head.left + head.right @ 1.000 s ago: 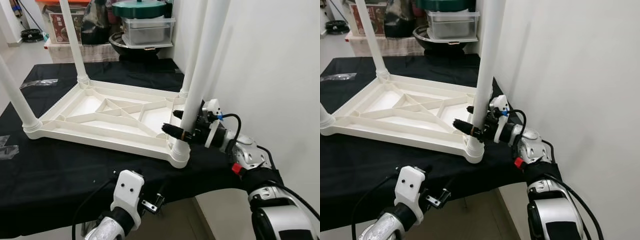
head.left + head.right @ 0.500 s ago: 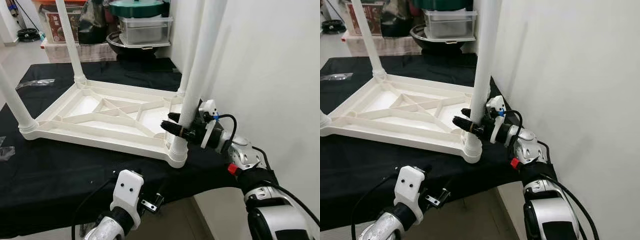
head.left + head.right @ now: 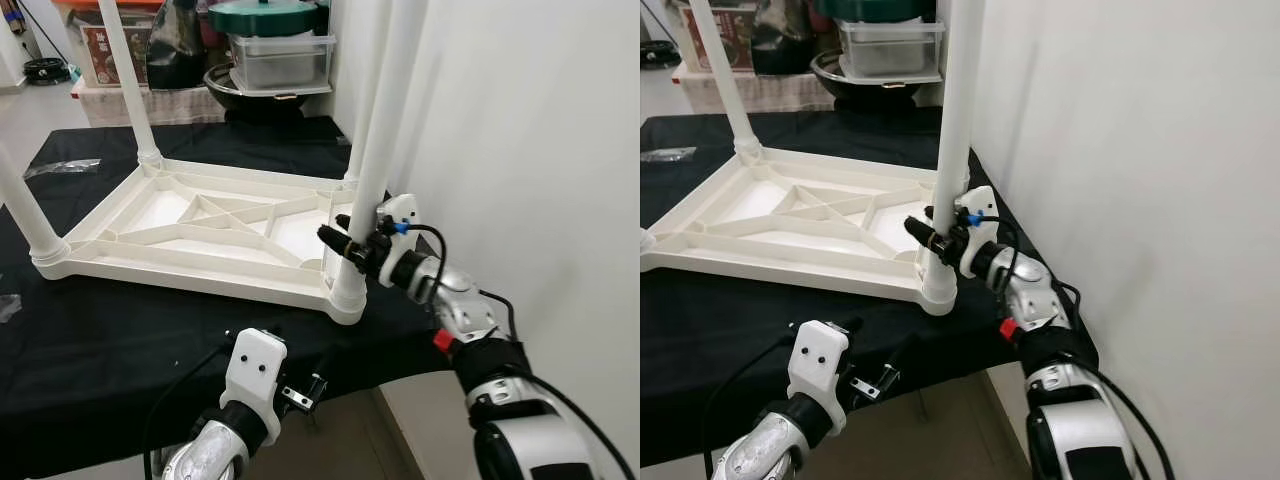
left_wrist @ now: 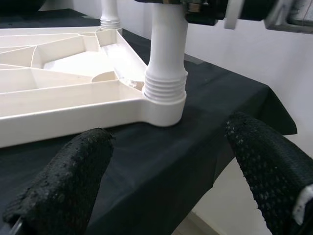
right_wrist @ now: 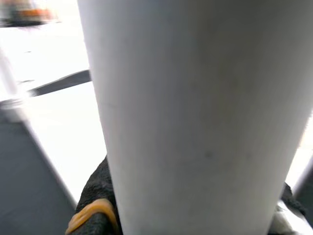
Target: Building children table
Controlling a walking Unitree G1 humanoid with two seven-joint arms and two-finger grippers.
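White plastic kids' table (image 3: 200,225) lies upside down on a black cloth (image 3: 120,350), centre-left of the head views, underside ribs facing up, long axis running from lower left to centre right. Four legs stand upright: near-left (image 3: 22,200), far-left (image 3: 125,85), far-right (image 3: 368,90), and near-right leg (image 3: 385,150) at frame centre, rising out the top edge (its ribbed base sits in the corner socket (image 4: 165,93)). Right gripper (image 3: 345,240) is clamped on that near-right leg low down, just above the socket, black fingers on either side; the leg's white shaft (image 5: 195,112) shows close up in the right wrist view. Left gripper (image 4: 171,191) hovers above the cloth near its front edge, bottom centre, fingers (image 4: 63,181) spread apart, aimed at the same corner, touching nothing. Two arms, one table, white wall (image 3: 540,150) on the right; storage bins (image 3: 280,50) stacked upper centre.
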